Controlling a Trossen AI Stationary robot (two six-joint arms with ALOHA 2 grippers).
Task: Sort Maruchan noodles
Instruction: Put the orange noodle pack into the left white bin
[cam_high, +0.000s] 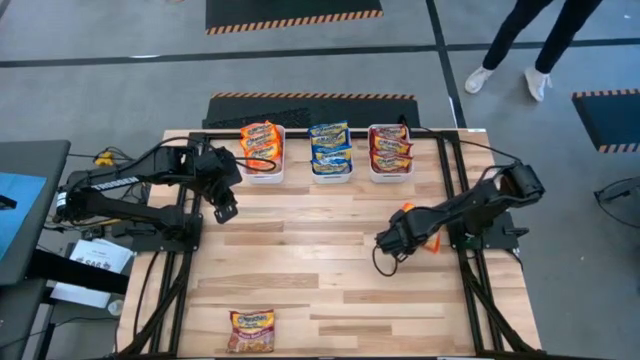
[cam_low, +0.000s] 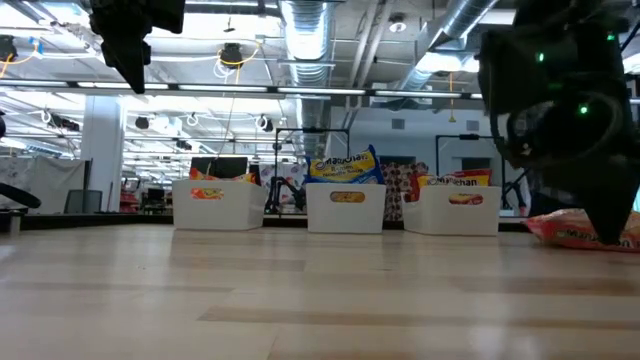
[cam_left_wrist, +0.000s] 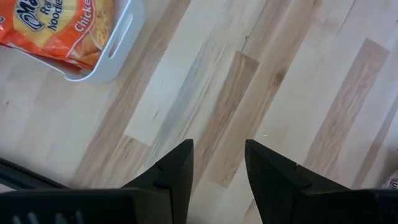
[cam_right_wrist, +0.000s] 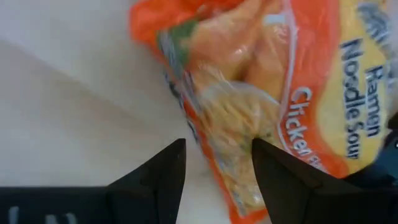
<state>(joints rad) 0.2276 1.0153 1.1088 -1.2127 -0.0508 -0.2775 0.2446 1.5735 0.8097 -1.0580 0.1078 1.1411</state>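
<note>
**Robot body: look & build**

Two arms, both dark/black w/ matte finish. Left arm (cam_high: 150, 175): chunky jointed segments, black cables running alongside the links. Right arm (cam_high: 470, 200): same build, a thin black cable looping out just behind the fingers. Left gripper (cam_left_wrist: 217, 171): two flat black fingers (cam_left_wrist: 177, 168), angular, tapering to blunt slanted tips, w/ a straight black bar right behind them. Right gripper (cam_right_wrist: 217, 174): identical black wedge-shaped fingers (cam_right_wrist: 165, 174). In low view the right arm's housing shows small green indicator lights (cam_low: 583, 108).
</note>
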